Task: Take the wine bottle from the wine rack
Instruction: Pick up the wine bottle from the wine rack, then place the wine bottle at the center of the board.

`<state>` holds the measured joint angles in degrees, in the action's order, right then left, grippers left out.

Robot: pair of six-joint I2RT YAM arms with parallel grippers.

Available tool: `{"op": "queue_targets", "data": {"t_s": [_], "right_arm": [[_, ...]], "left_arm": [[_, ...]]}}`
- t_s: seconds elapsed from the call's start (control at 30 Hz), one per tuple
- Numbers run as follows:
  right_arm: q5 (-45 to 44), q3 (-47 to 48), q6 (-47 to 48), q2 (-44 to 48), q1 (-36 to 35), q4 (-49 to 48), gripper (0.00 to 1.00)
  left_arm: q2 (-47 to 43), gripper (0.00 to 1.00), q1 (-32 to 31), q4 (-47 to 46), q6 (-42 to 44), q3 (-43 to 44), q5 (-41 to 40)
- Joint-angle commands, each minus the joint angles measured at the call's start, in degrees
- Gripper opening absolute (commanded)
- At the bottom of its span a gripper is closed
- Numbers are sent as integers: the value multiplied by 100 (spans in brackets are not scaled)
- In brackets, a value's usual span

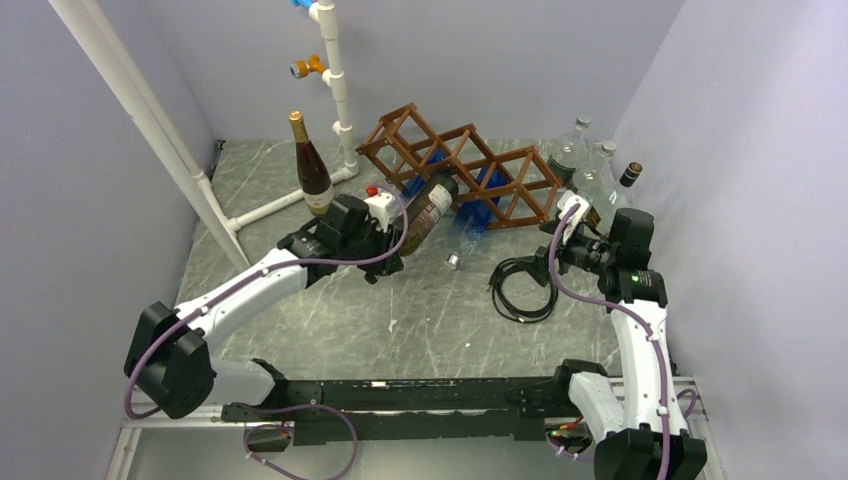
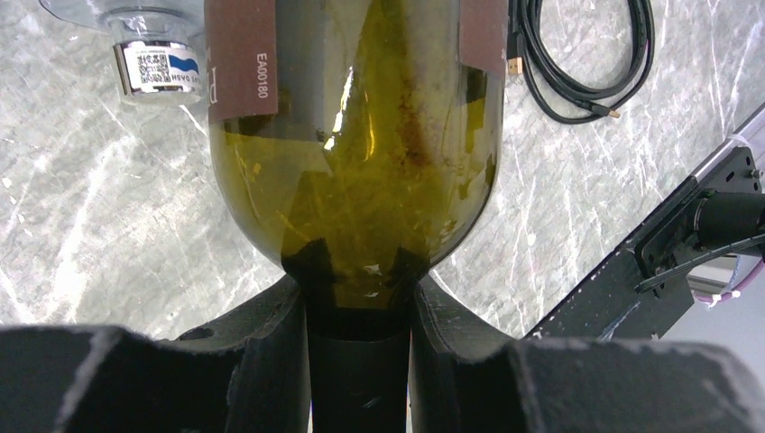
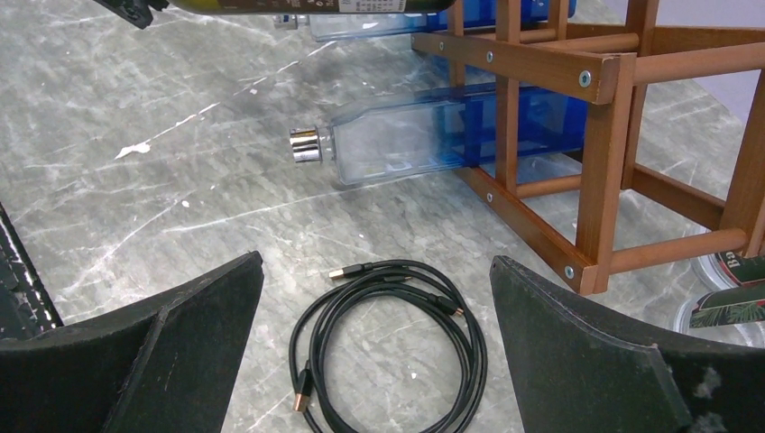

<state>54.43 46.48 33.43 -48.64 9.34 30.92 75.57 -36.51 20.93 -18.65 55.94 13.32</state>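
Bright, even overhead light filled all three views, leaving only soft shadows on the tabletop [image 1: 420, 310]. A thin white glare streaked the bottle [image 2: 361, 198] in the left wrist view, and the right gripper [image 3: 377, 262] looked dark and slightly blurred near its lens.

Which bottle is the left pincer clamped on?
The olive-green wine bottle, tilted in front of the wine rack, its neck in the left pincer; no other bottle is gripped.
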Motion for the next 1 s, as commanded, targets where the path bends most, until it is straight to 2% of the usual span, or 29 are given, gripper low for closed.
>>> {"op": "queue_targets", "data": {"t_s": [0.0, 0.97], "right_arm": [[41, 5, 59, 29, 32, -200, 100], [306, 10, 340, 2, 68, -14, 100]], "left_arm": [[-509, 0, -64, -752, 143, -7, 226], [-1196, 0, -394, -400, 204, -357, 875]]}}
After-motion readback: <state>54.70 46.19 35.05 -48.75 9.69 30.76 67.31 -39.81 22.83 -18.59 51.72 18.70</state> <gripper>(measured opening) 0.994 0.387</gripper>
